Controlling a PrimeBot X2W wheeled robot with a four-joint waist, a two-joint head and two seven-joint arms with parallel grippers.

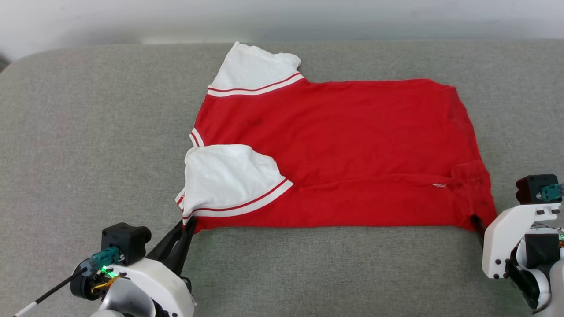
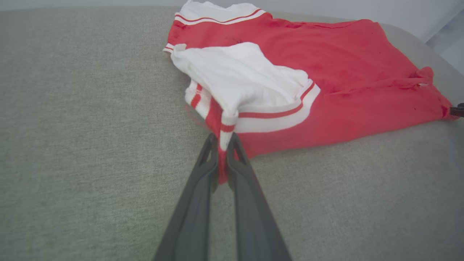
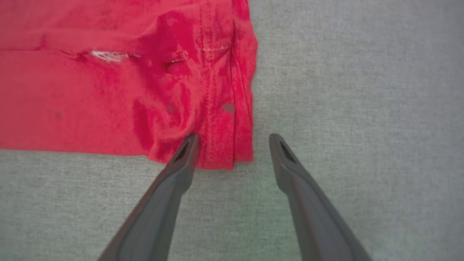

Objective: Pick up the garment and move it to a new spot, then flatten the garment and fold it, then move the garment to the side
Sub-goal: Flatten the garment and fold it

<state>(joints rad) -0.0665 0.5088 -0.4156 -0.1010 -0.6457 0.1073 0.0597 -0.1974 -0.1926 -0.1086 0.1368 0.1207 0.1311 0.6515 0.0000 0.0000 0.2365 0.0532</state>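
Observation:
The garment is a red shirt with white striped-trim sleeves, lying spread on the grey cushion with its plain side up. Its near white sleeve is folded onto the red body. My left gripper is shut on the garment's near-left corner, and in the left wrist view the striped trim is pinched between the dark fingers. My right gripper stands open at the near-right hem corner, its left fingertip over the cloth and its right fingertip on bare cushion.
The grey fabric cushion stretches wide on all sides of the shirt. A pale wall runs behind its far edge.

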